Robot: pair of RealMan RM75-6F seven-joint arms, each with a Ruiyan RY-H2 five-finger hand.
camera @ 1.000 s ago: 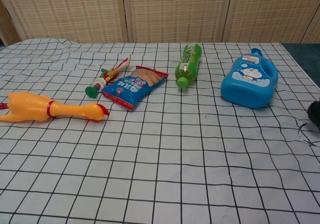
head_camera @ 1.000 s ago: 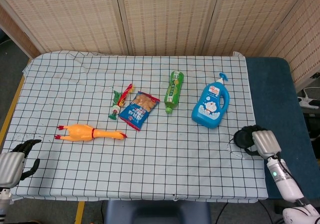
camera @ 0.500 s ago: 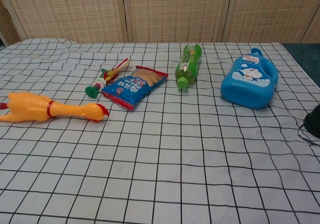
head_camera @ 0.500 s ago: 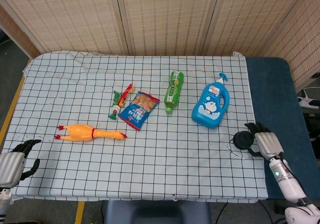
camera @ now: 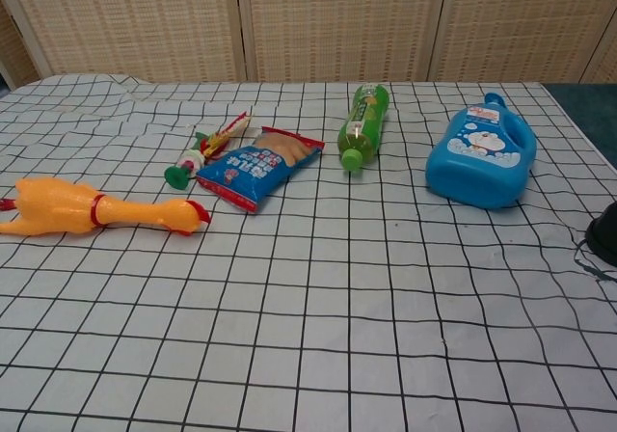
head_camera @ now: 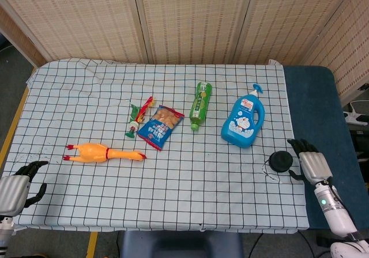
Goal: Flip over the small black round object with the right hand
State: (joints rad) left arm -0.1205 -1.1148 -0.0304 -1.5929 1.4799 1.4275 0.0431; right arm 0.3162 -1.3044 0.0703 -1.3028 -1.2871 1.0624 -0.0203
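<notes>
Just beside the small black round object (head_camera: 281, 162), right hand (head_camera: 308, 164) rests empty, fingers apart; left hand (head_camera: 17, 184) likewise loose.

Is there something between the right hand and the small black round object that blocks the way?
Nothing visible does. The right hand sits just right of the black round object, with only bare checked cloth between them.

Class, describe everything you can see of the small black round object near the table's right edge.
The black disc is small, round and low, matte black, with a slightly raised centre. It lies flat on the checked cloth near the right edge, in front of the blue bottle. Nothing holds it: the right hand sits just beside it, fingers apart. The chest view shows only its edge.
</notes>
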